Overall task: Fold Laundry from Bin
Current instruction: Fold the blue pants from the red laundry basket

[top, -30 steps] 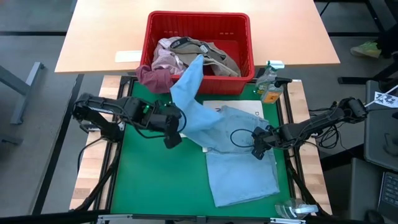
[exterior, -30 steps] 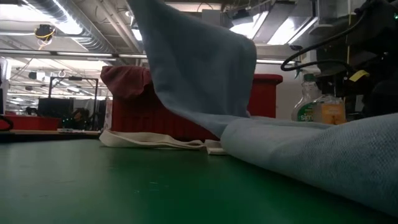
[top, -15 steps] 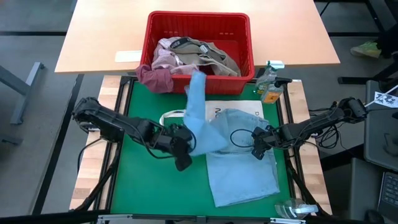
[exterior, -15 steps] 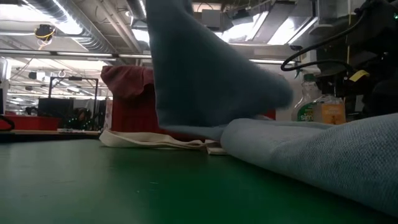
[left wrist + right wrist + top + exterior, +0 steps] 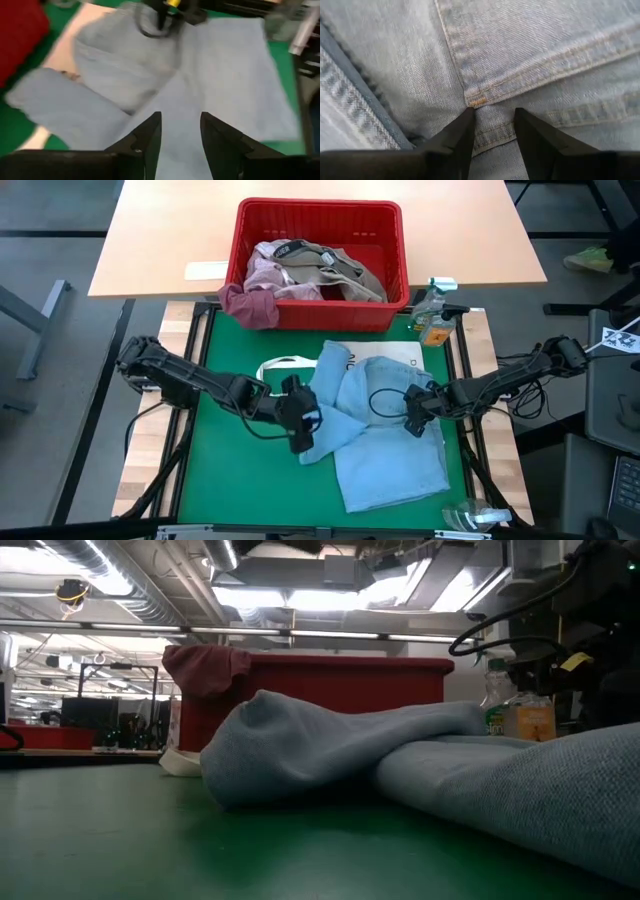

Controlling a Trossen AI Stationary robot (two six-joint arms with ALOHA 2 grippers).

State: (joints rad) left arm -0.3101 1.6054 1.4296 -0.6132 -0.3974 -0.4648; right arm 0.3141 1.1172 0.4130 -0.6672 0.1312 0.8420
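Where a second ago it was carrying a raised leg of the light blue denim garment (image 5: 375, 430) across the green mat (image 5: 225, 470), the left gripper (image 5: 304, 423) is now hovering at the cloth's left edge with its fingers spread and empty, the leg lying dropped over the rest. Right of it, the right gripper (image 5: 413, 413) is resting on the denim's waist seam, jaws apart, pinning rather than pinching. Behind, the red slotted plastic bin (image 5: 318, 215) is still holding maroon, pink and khaki laundry (image 5: 300, 275); one fold looks done, more are waiting.
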